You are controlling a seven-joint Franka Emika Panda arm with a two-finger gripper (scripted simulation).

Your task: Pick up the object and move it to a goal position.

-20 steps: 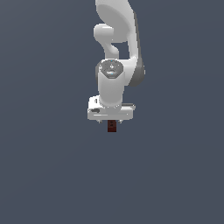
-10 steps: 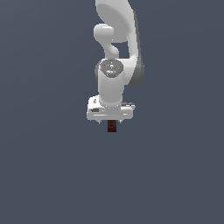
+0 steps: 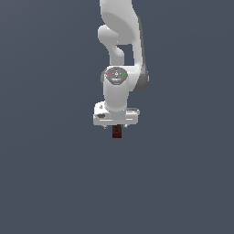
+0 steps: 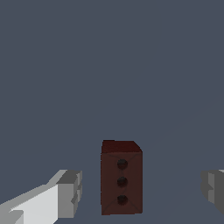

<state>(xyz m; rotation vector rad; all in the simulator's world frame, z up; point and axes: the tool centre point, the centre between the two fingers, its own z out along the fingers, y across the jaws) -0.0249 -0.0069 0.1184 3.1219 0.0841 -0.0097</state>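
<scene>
The object is a small dark red-brown block (image 3: 117, 131) with three dark dots on one face. In the exterior view it shows just under the white hand of my gripper (image 3: 116, 123). In the wrist view the block (image 4: 121, 177) stands upright between my two fingers. One grey fingertip (image 4: 70, 192) is on one side and the other fingertip (image 4: 213, 189) is on the other, both well apart from the block. The gripper (image 4: 141, 192) is open and touches nothing. In the exterior view the hand hides the fingers.
A plain dark grey-blue surface (image 3: 55, 183) fills both views. The white arm (image 3: 119, 50) rises straight up from the hand to the top edge of the exterior view. No other objects or goal marker show.
The upper arm has come down slightly, but the hand has stayed at about the same height, and about as much of the block shows under the hand. The block has not moved.
</scene>
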